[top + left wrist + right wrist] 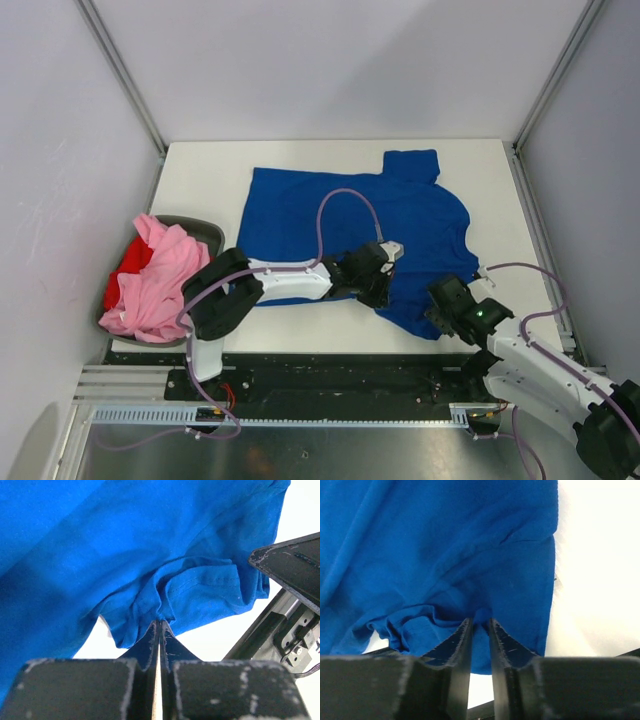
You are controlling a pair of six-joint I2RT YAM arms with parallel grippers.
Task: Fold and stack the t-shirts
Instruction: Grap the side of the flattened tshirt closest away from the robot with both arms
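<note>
The royal blue t-shirt [350, 215] lies spread on the white table, plain side up, with no print showing. My left gripper [380, 292] is shut on a bunched fold of its near hem, seen in the left wrist view [160, 621] with the blue cloth [125, 555] beyond. My right gripper [438, 312] is at the shirt's near right corner. Its jaws stand nearly closed with blue cloth [445, 545] pinched between the tips [480, 621]. The light pink t-shirt [160, 280] and the red t-shirt [124, 272] lie crumpled in a basket at the left.
A grey basket [205, 232] stands at the table's left edge. The table's near edge and a black metal rail [330, 365] run just on the near side of both grippers. Part of the right arm [295, 565] shows close beside the left gripper. White walls enclose the table.
</note>
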